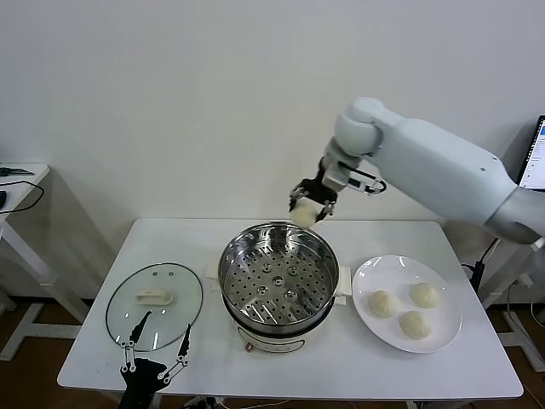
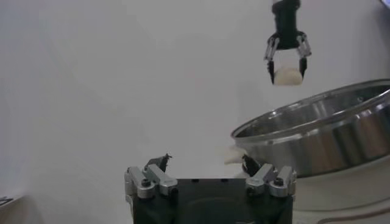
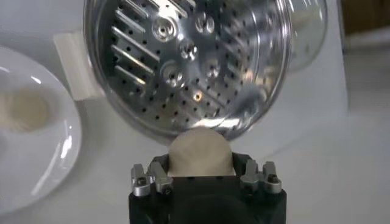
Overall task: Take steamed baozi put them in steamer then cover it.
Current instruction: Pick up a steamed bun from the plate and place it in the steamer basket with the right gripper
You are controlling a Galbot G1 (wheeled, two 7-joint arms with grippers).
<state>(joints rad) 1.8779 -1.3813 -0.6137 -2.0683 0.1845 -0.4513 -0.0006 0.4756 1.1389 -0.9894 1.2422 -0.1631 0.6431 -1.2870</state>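
My right gripper is shut on one cream baozi and holds it in the air just above the far rim of the steel steamer. In the right wrist view the baozi sits between the jaws above the empty perforated tray. The held baozi also shows in the left wrist view. Three baozi lie on the white plate right of the steamer. The glass cover with its cream handle lies flat on the table at the left. My left gripper is open, held well above the cover's near edge.
The white table holds everything. The steamer has white side handles. A side desk with cables stands at the far left. A monitor edge shows at the far right.
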